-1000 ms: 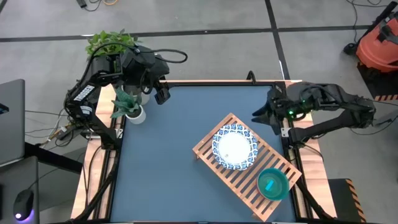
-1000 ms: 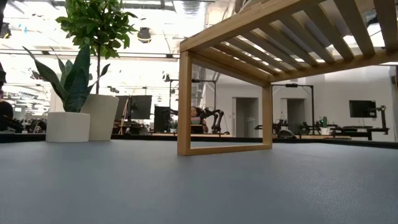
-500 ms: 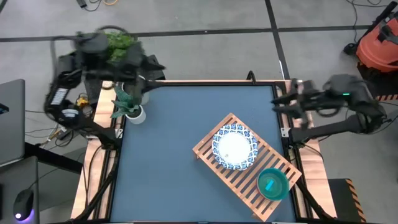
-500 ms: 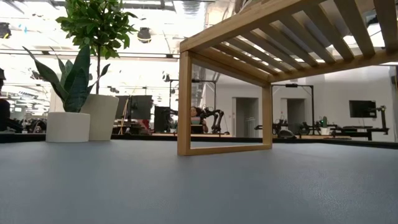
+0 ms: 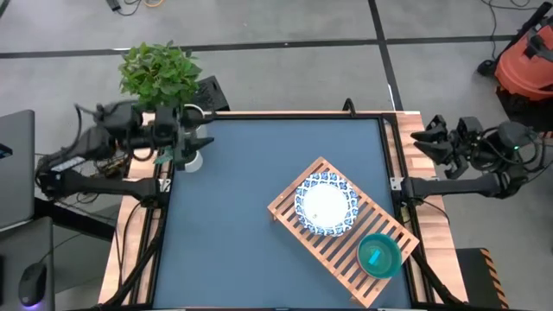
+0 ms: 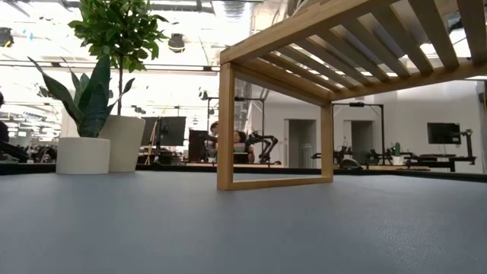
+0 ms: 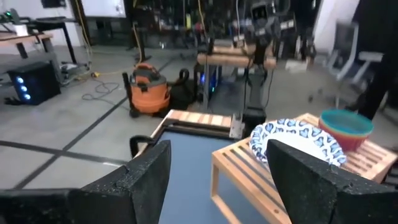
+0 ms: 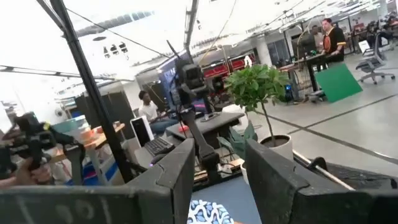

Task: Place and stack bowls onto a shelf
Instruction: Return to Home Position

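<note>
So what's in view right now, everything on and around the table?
shelf: one, light wood slats, angled on the table's right half
patterned bowls: white with blue rims, shelf's far end; number stacked cannot be told
teal bowl: one, shelf's near end, nested on top
orange-red bowl: one, under the teal; anything below hidden
table: one, dark blue top
potted snake plant: one, green in white pot, table's far-left corner
leafy plant: one, green, just beyond that corner
vacuum: one, orange, floor far right
people: at least two, room behind
left gripper: open, by the snake plant
right gripper: open, off the table's right edge
</note>
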You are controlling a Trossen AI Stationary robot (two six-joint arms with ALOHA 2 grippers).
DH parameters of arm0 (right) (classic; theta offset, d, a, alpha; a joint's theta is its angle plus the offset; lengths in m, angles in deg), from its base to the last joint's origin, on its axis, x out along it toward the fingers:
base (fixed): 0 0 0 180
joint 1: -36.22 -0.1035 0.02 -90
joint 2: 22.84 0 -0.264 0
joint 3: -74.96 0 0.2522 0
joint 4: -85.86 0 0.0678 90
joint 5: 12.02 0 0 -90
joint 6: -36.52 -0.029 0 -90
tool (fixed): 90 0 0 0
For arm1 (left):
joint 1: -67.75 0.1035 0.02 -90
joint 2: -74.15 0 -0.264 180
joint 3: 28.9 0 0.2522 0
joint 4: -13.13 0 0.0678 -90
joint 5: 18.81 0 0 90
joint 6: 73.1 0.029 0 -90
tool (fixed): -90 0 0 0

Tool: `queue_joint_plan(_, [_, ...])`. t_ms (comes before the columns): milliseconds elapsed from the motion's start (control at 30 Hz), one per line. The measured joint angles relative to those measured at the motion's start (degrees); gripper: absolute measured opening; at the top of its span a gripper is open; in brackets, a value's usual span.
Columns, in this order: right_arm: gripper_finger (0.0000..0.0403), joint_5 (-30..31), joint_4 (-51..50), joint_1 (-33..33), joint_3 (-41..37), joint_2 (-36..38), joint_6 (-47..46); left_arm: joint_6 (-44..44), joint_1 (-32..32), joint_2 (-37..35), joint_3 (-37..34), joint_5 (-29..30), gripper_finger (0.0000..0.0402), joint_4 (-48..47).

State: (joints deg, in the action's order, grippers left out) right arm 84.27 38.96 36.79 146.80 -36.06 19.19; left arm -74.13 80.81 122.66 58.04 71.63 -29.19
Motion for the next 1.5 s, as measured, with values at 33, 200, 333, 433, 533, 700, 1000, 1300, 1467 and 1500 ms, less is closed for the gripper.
queue_joint_plan(33, [0.0166,0.0,0.7,0.0,-1.3,0.9,-0.1,-1.2,0.0,-2.2,-4.1,0.1,0.025,2.8])
queue_joint_plan(200, [0.0166,0.5,2.6,0.0,-5.7,6.5,-0.2,-8.1,0.0,-11.8,-21.5,1.9,0.025,15.0])
queue_joint_plan(333, [0.0166,0.6,2.9,0.0,-8.4,10.8,-0.3,-10.6,0.0,-19.4,-31.2,2.5,0.025,20.1])
queue_joint_plan(433, [0.0166,0.7,3.4,0.0,-10.8,13.0,-0.3,-12.2,0.0,-24.4,-36.9,3.3,0.025,20.4])
queue_joint_plan(533, [0.0166,0.3,-0.5,0.0,-11.6,12.9,-0.3,-14.9,0.0,-29.1,-41.9,3.8,0.025,20.6])
queue_joint_plan(700, [0.0166,0.7,-1.1,-0.2,-14.7,12.9,-0.6,-18.3,0.0,-36.1,-48.9,3.8,0.025,22.1])
queue_joint_plan(1000, [0.0166,0.5,7.8,-0.2,-27.0,13.0,-0.9,-18.7,0.0,-45.7,-56.6,3.4,0.025,22.7])
queue_joint_plan(1300, [0.0166,-0.4,21.2,-0.2,-39.4,13.0,0.6,-18.8,0.0,-48.2,-58.5,3.5,0.025,22.4])
queue_joint_plan(1467, [0.0166,-0.3,26.2,-0.2,-43.9,13.0,1.3,-21.2,0.0,-48.2,-58.5,3.5,0.025,17.5])
queue_joint_plan(1500, [0.0166,-0.4,28.2,-0.2,-45.1,13.0,1.3,-22.2,0.0,-48.2,-58.5,3.5,0.025,16.4])
